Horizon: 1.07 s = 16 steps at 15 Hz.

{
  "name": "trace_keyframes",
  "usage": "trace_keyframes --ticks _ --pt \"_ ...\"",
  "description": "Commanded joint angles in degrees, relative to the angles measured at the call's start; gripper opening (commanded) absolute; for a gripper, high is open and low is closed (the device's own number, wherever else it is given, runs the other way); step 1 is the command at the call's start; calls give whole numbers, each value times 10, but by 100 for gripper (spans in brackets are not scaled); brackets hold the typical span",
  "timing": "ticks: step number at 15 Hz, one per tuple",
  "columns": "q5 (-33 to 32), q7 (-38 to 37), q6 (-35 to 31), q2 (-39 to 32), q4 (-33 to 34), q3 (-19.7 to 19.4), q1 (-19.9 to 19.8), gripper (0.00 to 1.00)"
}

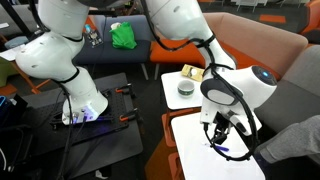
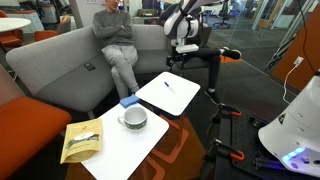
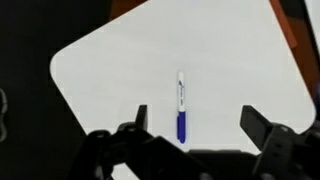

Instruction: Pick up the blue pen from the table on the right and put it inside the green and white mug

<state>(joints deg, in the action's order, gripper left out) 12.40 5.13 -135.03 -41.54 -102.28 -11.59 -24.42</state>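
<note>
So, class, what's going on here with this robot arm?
The arm holds its gripper open well above the blue pen, which lies flat on the smaller white table. Nothing has been grasped yet. In an exterior view, the green and white mug stands on the longer white table alongside, waiting for the pen.

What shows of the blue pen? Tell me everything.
The blue pen is a thin stick, seemingly plastic: white barrel with blue print, dark blue end toward the claw. It lies flat on the white tabletop, touching nothing else, in line with the gap of the open claw, which appears clear of it.
</note>
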Motion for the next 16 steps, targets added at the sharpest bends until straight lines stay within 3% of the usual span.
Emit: trace_keyframes --ticks 1,8,16 --pt "-11 -52 26 -89 109 -8 3 100" --pt "-10 -74 55 -219 274 4 -12 100" --pt "-17 -75 128 -302 382 4 -22 100"
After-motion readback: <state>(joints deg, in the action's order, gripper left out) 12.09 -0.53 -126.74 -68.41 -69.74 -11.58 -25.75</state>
